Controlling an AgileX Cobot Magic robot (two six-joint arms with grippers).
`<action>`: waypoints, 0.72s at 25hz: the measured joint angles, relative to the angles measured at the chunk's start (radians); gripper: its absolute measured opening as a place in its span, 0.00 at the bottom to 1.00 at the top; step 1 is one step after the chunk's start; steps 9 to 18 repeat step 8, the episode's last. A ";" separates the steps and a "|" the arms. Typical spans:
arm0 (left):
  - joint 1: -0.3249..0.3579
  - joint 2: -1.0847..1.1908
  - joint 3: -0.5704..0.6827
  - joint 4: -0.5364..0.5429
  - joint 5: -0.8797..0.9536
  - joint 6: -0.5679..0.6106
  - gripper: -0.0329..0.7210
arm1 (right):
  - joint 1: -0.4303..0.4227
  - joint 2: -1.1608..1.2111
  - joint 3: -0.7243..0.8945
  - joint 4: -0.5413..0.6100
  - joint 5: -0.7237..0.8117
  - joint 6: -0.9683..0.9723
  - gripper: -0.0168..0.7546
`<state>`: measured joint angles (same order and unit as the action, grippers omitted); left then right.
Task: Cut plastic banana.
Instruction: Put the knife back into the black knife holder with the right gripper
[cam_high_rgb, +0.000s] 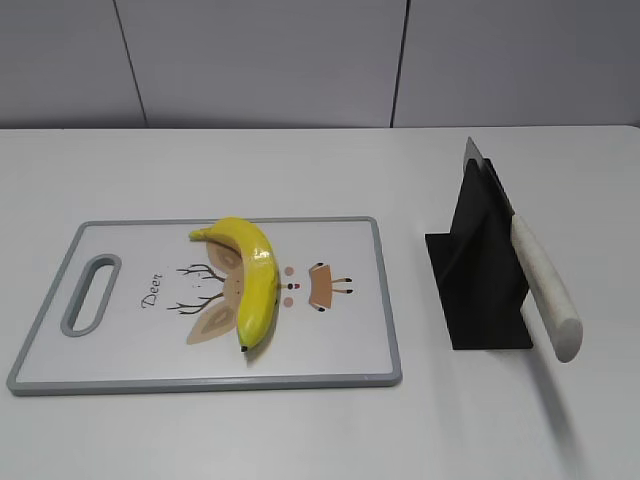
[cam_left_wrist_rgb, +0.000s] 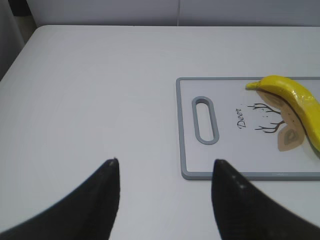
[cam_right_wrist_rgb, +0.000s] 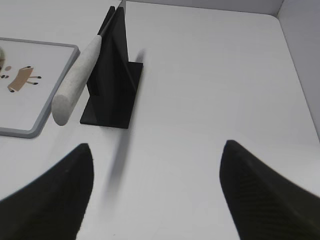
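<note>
Left hand (cam_left_wrist_rgb: 165, 200) spread, empty, above bare worktop (cam_left_wrist_rgb: 100, 100). Plastic banana (cam_high_rgb: 252, 280) lying curved on cutting board (cam_high_rgb: 340, 340): likely light, stiff, glossy and slippery; best pinned mid-body. Knife (cam_high_rgb: 540, 285) in black stand (cam_high_rgb: 480, 270), blade mostly hidden. Right hand (cam_right_wrist_rgb: 157, 195) spread, empty.

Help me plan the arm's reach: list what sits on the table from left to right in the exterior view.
Cutting board with its handle slot at the left end → banana lying on the board → black knife stand → knife, its pale handle sticking out to the right.
</note>
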<state>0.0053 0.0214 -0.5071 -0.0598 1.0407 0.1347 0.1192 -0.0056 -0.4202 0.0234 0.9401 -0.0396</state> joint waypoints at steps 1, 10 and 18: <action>0.000 0.000 0.000 0.000 0.000 0.000 0.79 | 0.000 0.000 0.000 0.000 0.000 0.000 0.79; 0.000 0.000 0.000 0.000 0.000 0.000 0.79 | 0.000 0.000 0.000 0.000 0.001 0.000 0.79; 0.000 0.000 0.000 0.000 0.000 0.000 0.79 | 0.000 0.000 0.000 0.000 0.001 0.000 0.79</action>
